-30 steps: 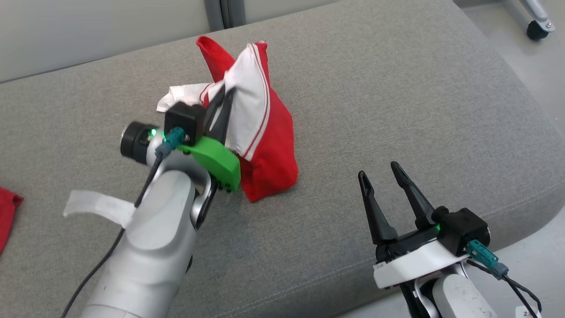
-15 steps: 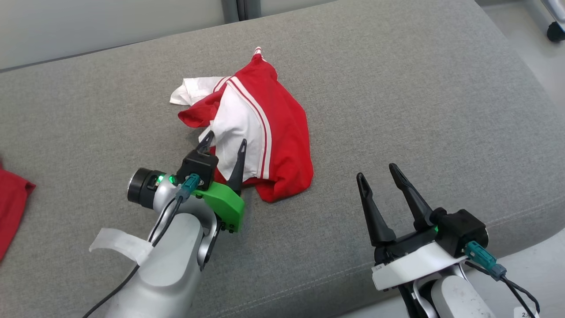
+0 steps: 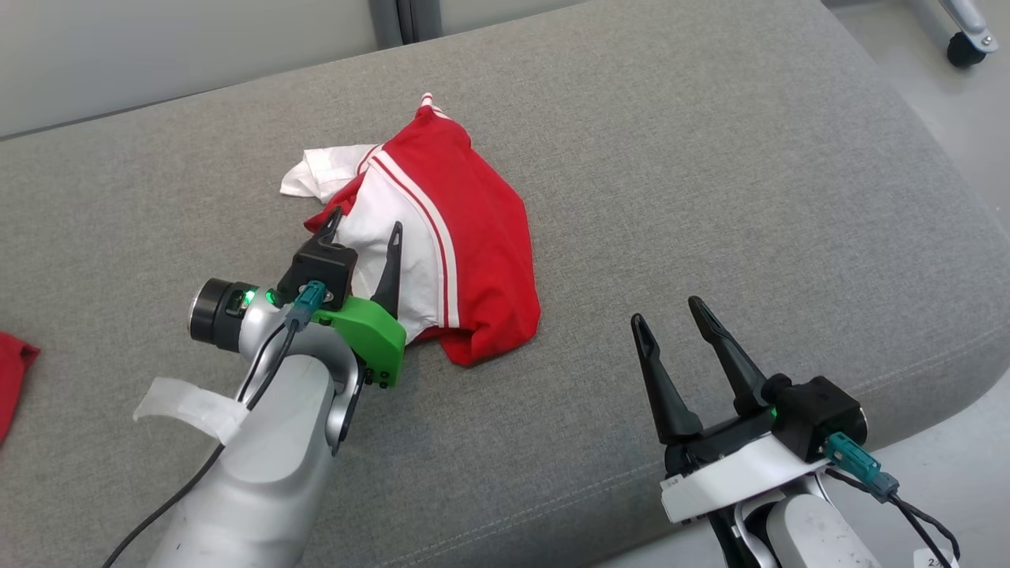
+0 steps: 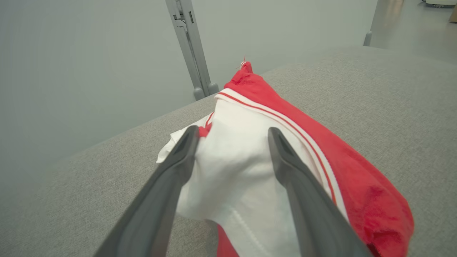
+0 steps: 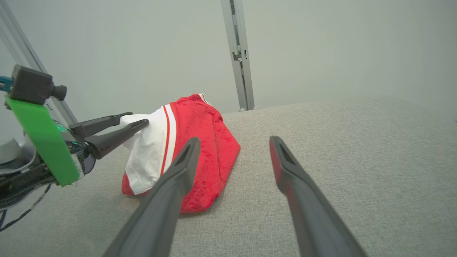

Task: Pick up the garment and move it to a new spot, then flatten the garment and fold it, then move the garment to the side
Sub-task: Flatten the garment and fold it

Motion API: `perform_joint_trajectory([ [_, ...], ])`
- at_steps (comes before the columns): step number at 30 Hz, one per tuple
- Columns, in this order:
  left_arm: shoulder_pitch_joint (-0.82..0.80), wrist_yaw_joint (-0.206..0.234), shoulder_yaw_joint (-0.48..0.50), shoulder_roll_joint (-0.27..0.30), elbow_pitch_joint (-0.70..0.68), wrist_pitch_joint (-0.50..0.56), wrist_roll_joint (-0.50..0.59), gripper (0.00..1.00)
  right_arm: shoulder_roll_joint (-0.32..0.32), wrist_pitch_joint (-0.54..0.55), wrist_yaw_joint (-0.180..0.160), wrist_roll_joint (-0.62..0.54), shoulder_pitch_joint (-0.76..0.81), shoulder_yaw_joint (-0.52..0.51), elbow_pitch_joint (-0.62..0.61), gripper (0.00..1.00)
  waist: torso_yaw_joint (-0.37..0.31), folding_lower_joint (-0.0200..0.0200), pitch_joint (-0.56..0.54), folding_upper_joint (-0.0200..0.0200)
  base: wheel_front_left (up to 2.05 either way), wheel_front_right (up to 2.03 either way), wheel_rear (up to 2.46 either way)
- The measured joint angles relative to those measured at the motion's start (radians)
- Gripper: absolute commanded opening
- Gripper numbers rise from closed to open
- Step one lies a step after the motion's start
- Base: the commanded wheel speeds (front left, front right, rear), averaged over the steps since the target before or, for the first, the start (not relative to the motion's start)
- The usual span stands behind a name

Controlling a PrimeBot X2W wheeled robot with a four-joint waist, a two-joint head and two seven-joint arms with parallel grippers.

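Note:
The garment [image 3: 458, 237] is a red and white piece with striped trim, lying crumpled in a heap on the grey cushion [image 3: 710, 158]. My left gripper [image 3: 363, 225] stands open just over its white near side, fingers apart, gripping nothing. In the left wrist view the white cloth of the garment [image 4: 235, 171] bulges between the two fingers [image 4: 178, 160]. My right gripper [image 3: 669, 312] is open at the lower right, off the garment [image 5: 200, 150] and empty, and its own view shows my left gripper [image 5: 137, 119] at the left.
A second red cloth [image 3: 12, 371] pokes in at the left edge. The cushion's front edge [image 3: 907, 394] runs close under my right gripper, with floor beyond. A metal post [image 5: 239, 53] rises behind the cushion, and a caster wheel [image 3: 959, 49] sits at the far right.
My left gripper has opened and let go of the garment, which dropped from a raised bunch into a heap. The gripper has drawn back a little toward me.

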Motion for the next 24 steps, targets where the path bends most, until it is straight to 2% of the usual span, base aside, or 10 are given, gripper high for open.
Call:
perform_joint_trajectory([
  [2, -0.016, -0.004, -0.003, -0.001, 0.021, 0.015, 0.000, 0.98, 0.000, 0.000, 0.000, 0.002, 0.000, -0.003, -0.001, 1.00, -0.005, 0.0000, 0.004, 0.0000, 0.00, 0.00, 0.00],
  [3, -0.021, -0.007, -0.005, -0.001, 0.033, 0.022, 0.000, 0.90, 0.000, 0.000, 0.000, 0.003, 0.000, -0.003, -0.002, 1.00, -0.006, 0.0000, 0.007, 0.0000, 0.00, 0.00, 0.00],
  [4, -0.026, -0.007, -0.007, 0.000, 0.046, 0.028, -0.001, 0.49, 0.000, 0.000, 0.000, 0.003, 0.000, -0.003, -0.002, 1.00, -0.008, 0.0000, 0.009, 0.0000, 0.00, 0.00, 0.00],
  [6, -0.035, -0.006, -0.011, 0.004, 0.067, 0.036, 0.000, 0.00, 0.000, 0.000, 0.000, 0.005, -0.001, -0.002, -0.003, 1.00, -0.011, 0.0001, 0.014, 0.0000, 0.00, 0.00, 0.00],
  [11, -0.055, 0.014, -0.022, 0.005, 0.073, 0.025, 0.010, 0.00, 0.000, 0.000, 0.000, 0.011, -0.001, -0.009, -0.006, 1.00, -0.014, 0.0000, 0.019, 0.0000, 0.00, 0.00, 0.00],
  [19, -0.034, 0.015, -0.033, 0.000, 0.027, 0.006, 0.009, 0.00, 0.000, 0.000, 0.000, 0.021, 0.000, -0.009, -0.002, 1.00, -0.011, 0.0000, -0.006, 0.0000, 0.00, 0.00, 0.00],
  [21, -0.034, 0.002, -0.021, -0.004, -0.010, 0.004, -0.015, 0.00, 0.000, 0.000, 0.000, 0.021, 0.000, -0.009, -0.001, 1.00, -0.010, 0.0000, -0.014, 0.0000, 0.00, 0.00, 0.00],
  [24, -0.038, -0.044, 0.011, -0.016, -0.070, 0.003, -0.079, 0.00, 0.000, 0.000, 0.000, 0.022, 0.001, -0.008, 0.002, 1.00, -0.010, 0.0000, -0.025, 0.0000, 0.00, 0.00, 0.00],
])
